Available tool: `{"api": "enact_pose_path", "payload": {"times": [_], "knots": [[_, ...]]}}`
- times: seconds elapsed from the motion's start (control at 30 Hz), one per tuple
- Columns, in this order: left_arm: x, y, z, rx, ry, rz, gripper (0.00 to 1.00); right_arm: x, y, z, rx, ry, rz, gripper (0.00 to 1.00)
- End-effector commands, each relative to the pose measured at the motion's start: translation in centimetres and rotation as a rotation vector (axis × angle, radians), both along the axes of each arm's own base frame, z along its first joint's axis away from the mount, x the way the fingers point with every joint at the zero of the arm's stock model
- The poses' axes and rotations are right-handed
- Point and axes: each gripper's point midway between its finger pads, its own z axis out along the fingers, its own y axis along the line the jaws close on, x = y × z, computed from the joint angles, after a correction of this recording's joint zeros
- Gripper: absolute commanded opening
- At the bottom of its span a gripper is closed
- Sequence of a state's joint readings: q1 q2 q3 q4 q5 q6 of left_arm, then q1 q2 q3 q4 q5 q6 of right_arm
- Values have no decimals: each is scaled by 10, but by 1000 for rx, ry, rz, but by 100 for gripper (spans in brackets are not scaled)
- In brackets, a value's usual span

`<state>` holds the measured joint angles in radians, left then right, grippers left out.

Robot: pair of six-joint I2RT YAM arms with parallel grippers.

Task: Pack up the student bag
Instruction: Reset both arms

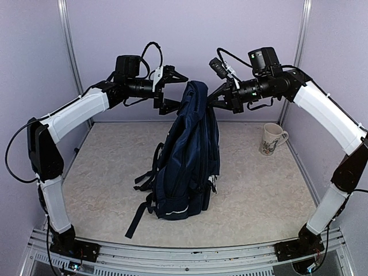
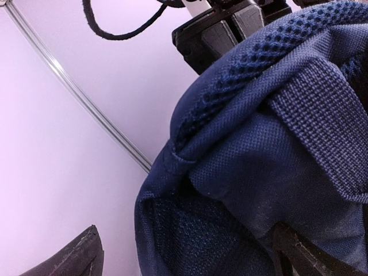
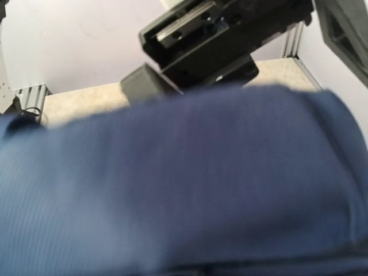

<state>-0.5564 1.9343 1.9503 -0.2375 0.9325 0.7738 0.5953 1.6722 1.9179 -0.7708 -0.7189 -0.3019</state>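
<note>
The student bag [image 1: 187, 161], navy blue with dark straps trailing at its foot, stands upright mid-table. My right gripper [image 1: 211, 101] is shut on the fabric at its top right; in the right wrist view blurred blue cloth [image 3: 184, 184] hides the jaws. On the other side, my left gripper [image 1: 176, 92] is open at the bag's top left. In the left wrist view the mesh-backed top of the bag [image 2: 259, 161] lies between its two spread fingers [image 2: 86, 256], and I cannot tell whether they touch it.
A printed white mug [image 1: 270, 139] stands at the back right near the wall. Aluminium frame posts [image 1: 70, 46] rise in both rear corners. Loose bag straps [image 1: 138, 215] lie on the table at the bag's foot.
</note>
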Motion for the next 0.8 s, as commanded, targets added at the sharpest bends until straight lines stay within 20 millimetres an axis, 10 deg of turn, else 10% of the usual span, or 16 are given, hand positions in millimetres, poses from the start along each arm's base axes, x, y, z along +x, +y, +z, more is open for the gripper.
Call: {"api": "enact_pose_path", "payload": {"times": [0.0,0.53,0.77], "knots": [[-26,22,54,-76,-158,-49,99,-18,15,26,70,-75,98,0],[-33,-60,-49,196,-95,-113,99,-22,33,27,73,-74,131,0],[-51,-75,-78,252,-87,-166,71,-30,39,31,89,-87,175,0]]}}
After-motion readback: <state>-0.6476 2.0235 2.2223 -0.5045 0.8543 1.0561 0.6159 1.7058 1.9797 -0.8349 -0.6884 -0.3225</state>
